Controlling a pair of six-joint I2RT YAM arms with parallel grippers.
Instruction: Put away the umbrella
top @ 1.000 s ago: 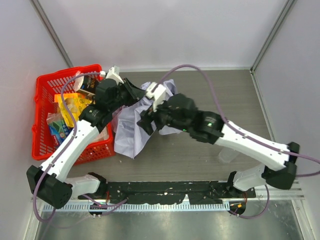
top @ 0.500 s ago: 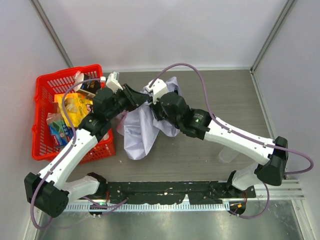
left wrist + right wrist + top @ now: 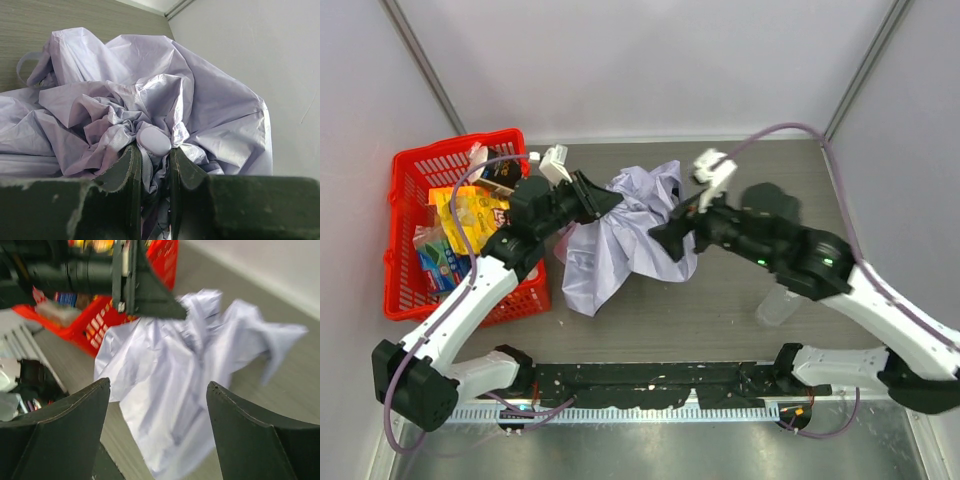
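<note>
Left tool (image 3: pixel 152 150) pinches the bunched fabric at one end of the umbrella (image 3: pixel 620 235), which hangs above the bench (image 3: pixel 720 330) beside the red basket (image 3: pixel 420 165). Right tool (image 3: pixel 157 390) hangs spread, clear of it. Held by slick fabric alone, it may slip free.

white arm links (image 3: pixel 470 300), black joints (image 3: pixel 415 375), purple cables (image 3: pixel 788 127), white wrist cameras (image 3: pixel 712 168), dark tool fingers (image 3: pixel 250 440).

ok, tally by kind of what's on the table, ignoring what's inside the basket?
basket: 1
clear container: 1
total: 2
</note>
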